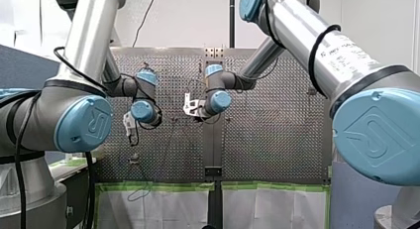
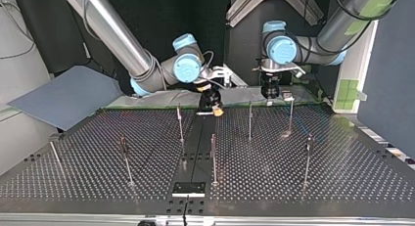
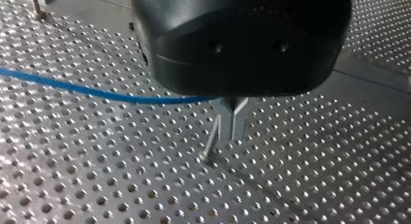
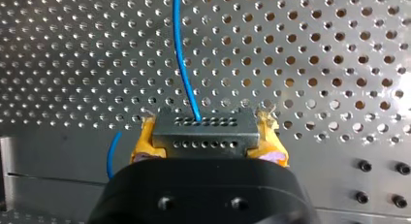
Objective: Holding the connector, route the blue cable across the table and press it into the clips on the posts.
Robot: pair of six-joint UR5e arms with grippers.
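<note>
Perforated table [image 2: 342, 177]; right jaws clamped on connector [image 4: 203, 132], left jaws closed on blue cable [image 3: 97, 92]

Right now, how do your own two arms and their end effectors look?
My left arm and my right arm are silver tubes with light blue joint caps bearing a logo; black cables run along both. The right one also shows printed black lettering. My left end effector has a rounded black body; my right end effector is black with yellow pads.
</note>
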